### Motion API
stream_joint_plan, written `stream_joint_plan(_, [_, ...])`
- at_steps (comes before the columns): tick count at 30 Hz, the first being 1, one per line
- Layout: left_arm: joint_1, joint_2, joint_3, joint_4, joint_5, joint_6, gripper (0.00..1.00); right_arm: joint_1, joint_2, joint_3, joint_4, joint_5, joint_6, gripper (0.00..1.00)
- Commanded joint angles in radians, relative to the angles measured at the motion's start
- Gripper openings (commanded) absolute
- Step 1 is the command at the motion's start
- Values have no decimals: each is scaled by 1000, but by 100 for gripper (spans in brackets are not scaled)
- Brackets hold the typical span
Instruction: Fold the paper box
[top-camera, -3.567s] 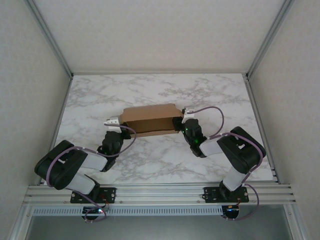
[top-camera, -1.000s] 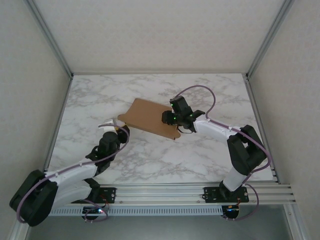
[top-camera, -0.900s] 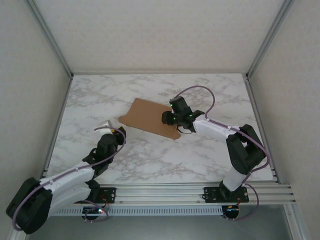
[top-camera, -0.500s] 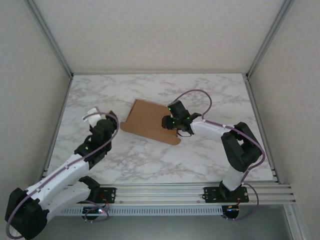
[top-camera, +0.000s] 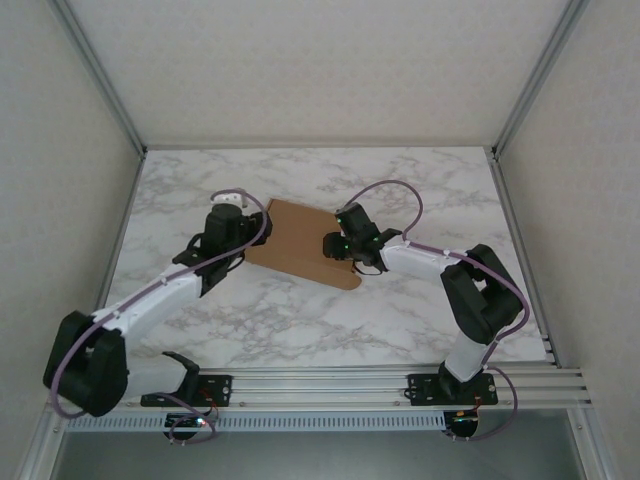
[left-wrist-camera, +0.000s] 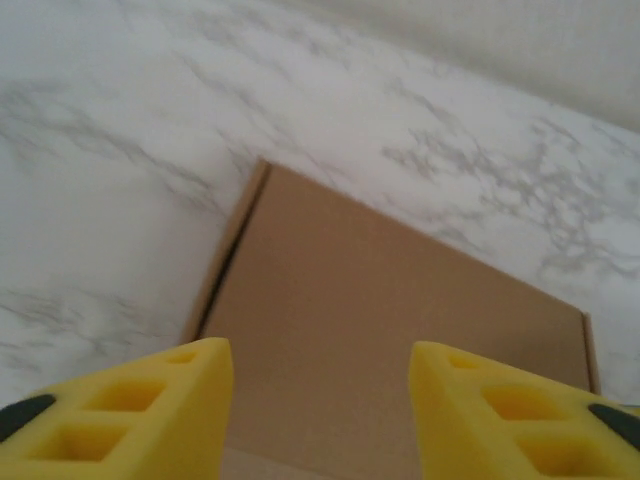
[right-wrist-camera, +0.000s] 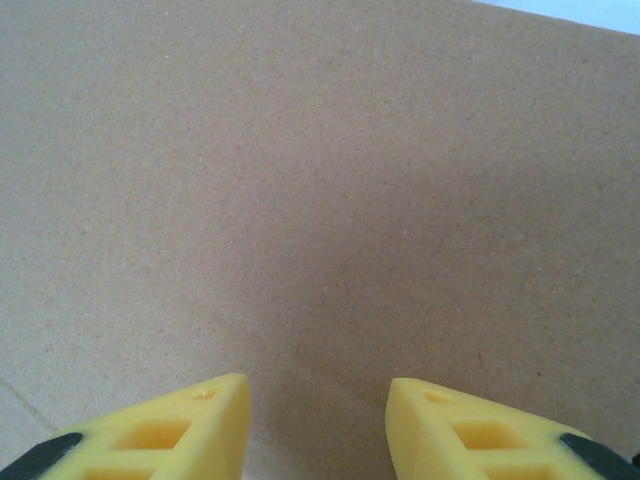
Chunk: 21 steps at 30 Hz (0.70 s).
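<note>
The paper box is a flat brown cardboard mailer lying slantwise in the middle of the marble table, lid side up. My left gripper hovers at its left end; in the left wrist view the yellow fingers stand apart with the paper box just beyond them and nothing between. My right gripper is over the box's right part. In the right wrist view its yellow fingers are also apart, close above the plain cardboard. Neither gripper holds anything.
The marble table is bounded by white walls and aluminium posts at the sides and back. A rail with both arm bases runs along the near edge. Purple cables loop over each wrist.
My left arm has moved up a little at the box's left end. The right gripper has stayed at the box's right part, and the box has turned slightly.
</note>
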<state>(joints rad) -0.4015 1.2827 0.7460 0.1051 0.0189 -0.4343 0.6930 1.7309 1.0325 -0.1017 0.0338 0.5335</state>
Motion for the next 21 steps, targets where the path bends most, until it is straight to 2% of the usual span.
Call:
stream_joint_plan(1, [33, 85, 18, 83, 181, -30, 36, 10, 31, -48, -82, 30, -22, 43])
stream_joint_plan(5, [72, 189, 2, 158, 254, -77, 26, 10, 16, -63, -64, 31, -30, 44])
stream_joint_plan(9, [103, 271, -11, 206, 265, -132, 8, 9, 10, -69, -56, 31, -32, 44])
stream_joint_plan(15, [103, 343, -88, 279, 249, -234, 6, 7, 12, -61, -67, 22, -32, 44])
stream_joint_plan(21, [105, 372, -118, 246, 181, -282, 5, -8, 11, -50, -85, 4, -38, 45])
